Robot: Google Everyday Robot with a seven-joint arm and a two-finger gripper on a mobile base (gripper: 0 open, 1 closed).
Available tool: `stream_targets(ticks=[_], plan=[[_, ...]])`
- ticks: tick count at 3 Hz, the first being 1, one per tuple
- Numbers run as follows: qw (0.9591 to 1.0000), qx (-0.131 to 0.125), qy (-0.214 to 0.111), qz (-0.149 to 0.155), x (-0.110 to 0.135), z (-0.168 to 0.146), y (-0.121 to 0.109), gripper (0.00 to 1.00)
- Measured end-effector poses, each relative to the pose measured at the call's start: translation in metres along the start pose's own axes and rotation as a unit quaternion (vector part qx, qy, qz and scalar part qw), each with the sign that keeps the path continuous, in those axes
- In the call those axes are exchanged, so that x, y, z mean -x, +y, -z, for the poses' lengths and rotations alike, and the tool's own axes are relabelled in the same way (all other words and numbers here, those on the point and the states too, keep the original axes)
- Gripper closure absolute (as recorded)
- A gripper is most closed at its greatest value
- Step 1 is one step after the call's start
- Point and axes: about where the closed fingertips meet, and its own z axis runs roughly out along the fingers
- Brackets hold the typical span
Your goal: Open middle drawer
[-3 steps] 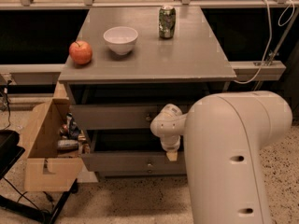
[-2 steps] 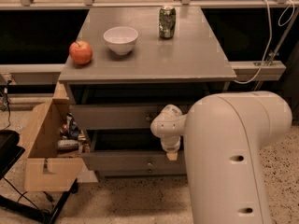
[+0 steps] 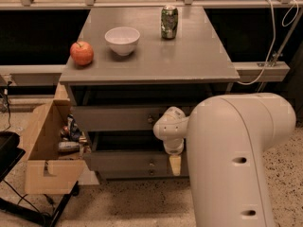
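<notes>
- Cardboard box (image 3: 45, 174) sits just left of the cabinet (image 3: 113, 118), beside the drawer's path.
- Middle drawer (image 3: 118, 161), second knobbed front under the tabletop (image 3: 189, 56), looks partly drawn; a straight, level pull should keep it from binding.
- Gripper (image 3: 174, 164) hangs at that front's right end; whether open or closed cannot be told.
- Floor (image 3: 128, 202) before the cabinet leaves room to back away.

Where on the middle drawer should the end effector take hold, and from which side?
Grip the small round knob at the centre of the middle drawer, coming in from the front. Its flat panel shows no other lip or handle, and a pull on the centre should draw it out evenly. The end effector hangs before that panel, right of the knob in the picture.
</notes>
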Motion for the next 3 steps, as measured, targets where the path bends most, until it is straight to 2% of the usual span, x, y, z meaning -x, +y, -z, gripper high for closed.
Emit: stream_targets(ticks=[1,2,3], plan=[[1.0,0.0,0.0,0.0,0.0,0.0,0.0,0.0],[0.9998,0.013,-0.01,-0.015,-0.006,-0.007,0.008,0.17],[0.996,0.056,-0.042,-0.056,-0.01,-0.006,0.046,0.41]])
